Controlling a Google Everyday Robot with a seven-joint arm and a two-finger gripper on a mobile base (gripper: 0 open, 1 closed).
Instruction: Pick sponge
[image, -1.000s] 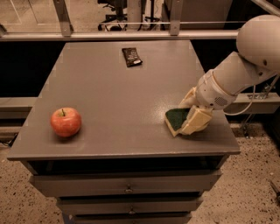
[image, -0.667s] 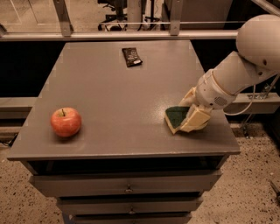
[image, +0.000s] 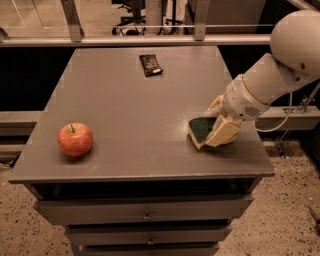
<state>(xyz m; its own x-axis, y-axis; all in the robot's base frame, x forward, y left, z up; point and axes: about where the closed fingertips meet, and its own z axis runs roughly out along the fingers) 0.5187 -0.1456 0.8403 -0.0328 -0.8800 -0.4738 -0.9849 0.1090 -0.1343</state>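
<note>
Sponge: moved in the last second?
Yes: sponge has moved slightly up near the table's right edge, lifted by the gripper; gripper against its right side.

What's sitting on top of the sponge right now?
The gripper rests over the right side of the sponge, hiding that part. The sponge's green top shows at left, with nothing else on it.

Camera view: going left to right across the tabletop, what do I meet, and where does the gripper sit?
apple → black wrapper → sponge. The gripper is at the sponge's right side and overlaps it, so it has no separate place in the order.
</note>
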